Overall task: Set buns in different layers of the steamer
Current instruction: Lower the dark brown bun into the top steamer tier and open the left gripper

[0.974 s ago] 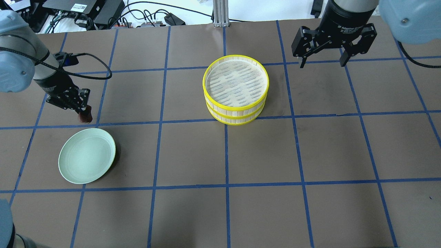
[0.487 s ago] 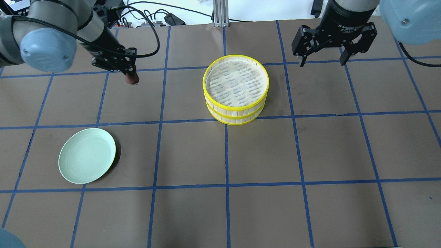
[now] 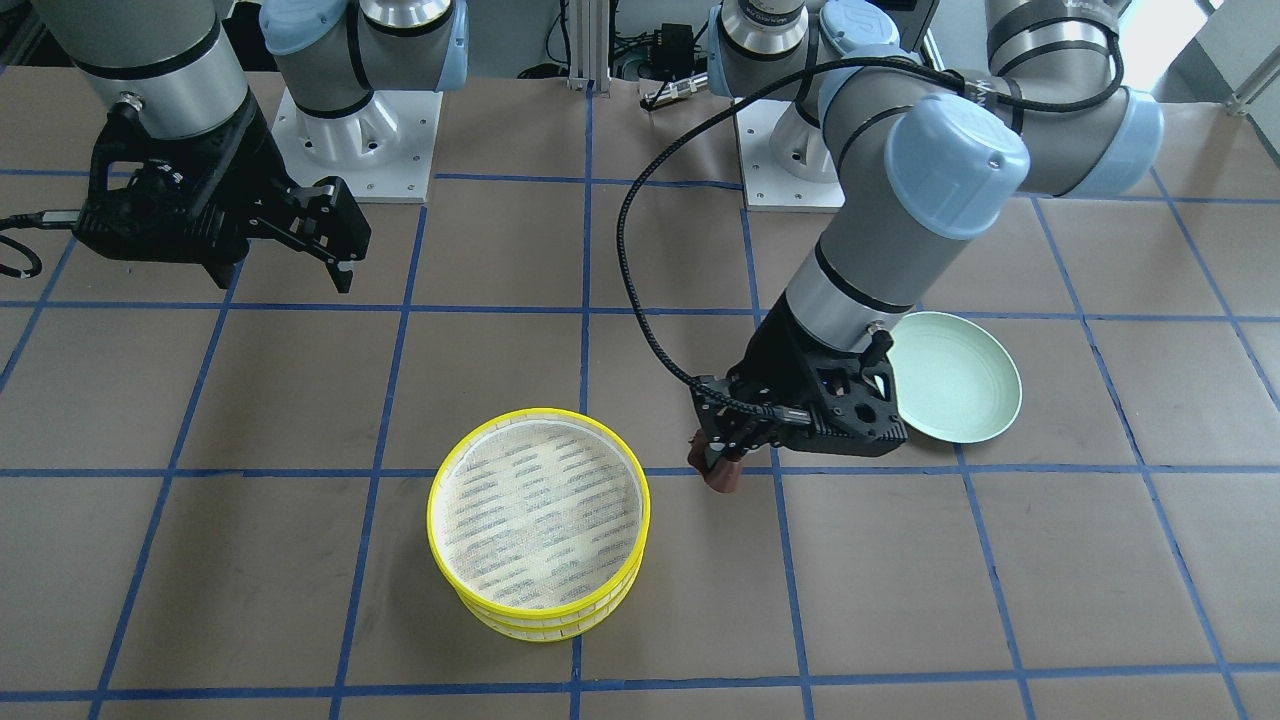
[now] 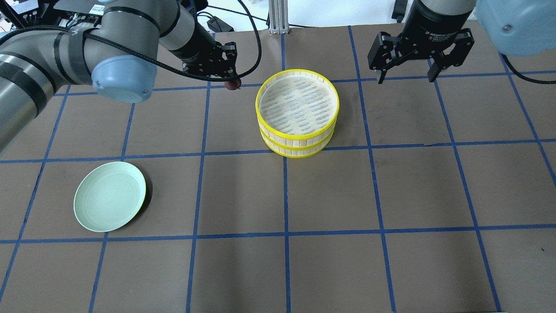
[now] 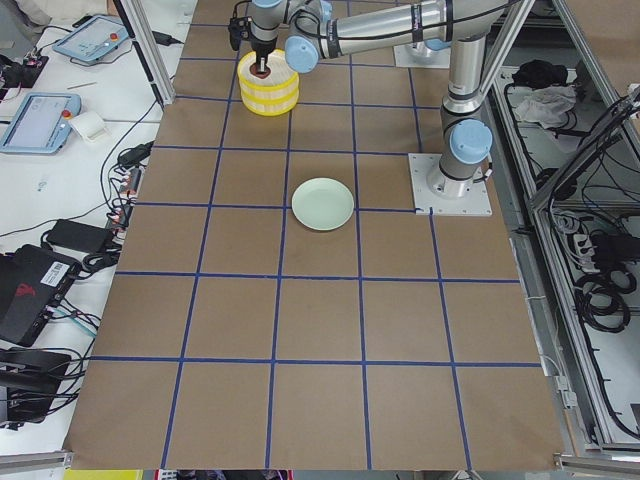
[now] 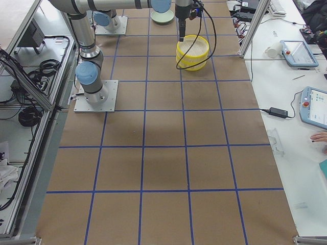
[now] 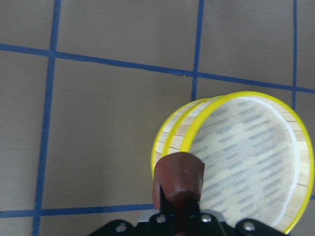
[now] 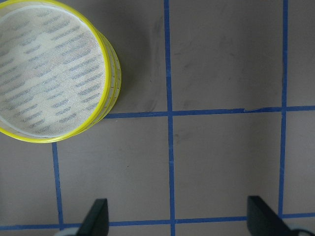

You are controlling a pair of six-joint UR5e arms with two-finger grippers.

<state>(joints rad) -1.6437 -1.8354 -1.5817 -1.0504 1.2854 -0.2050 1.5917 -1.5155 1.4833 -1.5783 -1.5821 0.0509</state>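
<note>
**A:** From overhead, what has the left gripper (image 4: 231, 81) got?

**B:** Its fingers are pinched tight on the brown bun (image 4: 233, 85), held in the air just beside the steamer, on the robot's left of it. The upper layer (image 4: 298, 104) sits stacked on the lower layer (image 4: 299, 150).

**A:** And the right gripper (image 4: 407, 78)?

**B:** Spread wide with nothing in it, hanging over the table (image 4: 391, 195) off the stack's far right. The mint plate (image 4: 109, 202) lies well apart, on the near left.

**A:** The front-facing view?

**B:** The bun pokes out below the left fingertips, near the stack but not over it.

**A:** The two end views?

**B:** From the left end, the bun is a dark spot seen against the stack. From the right end, the right gripper points down by the stack. Both are too small to judge the jaws.

**A:** The wrist cameras?

**B:** On the left one, the bun stands upright between the fingers, overlapping the yellow rim. On the right one, two fingertips sit at the bottom edge, well apart, with only table between them. The stack is at upper left.
</note>
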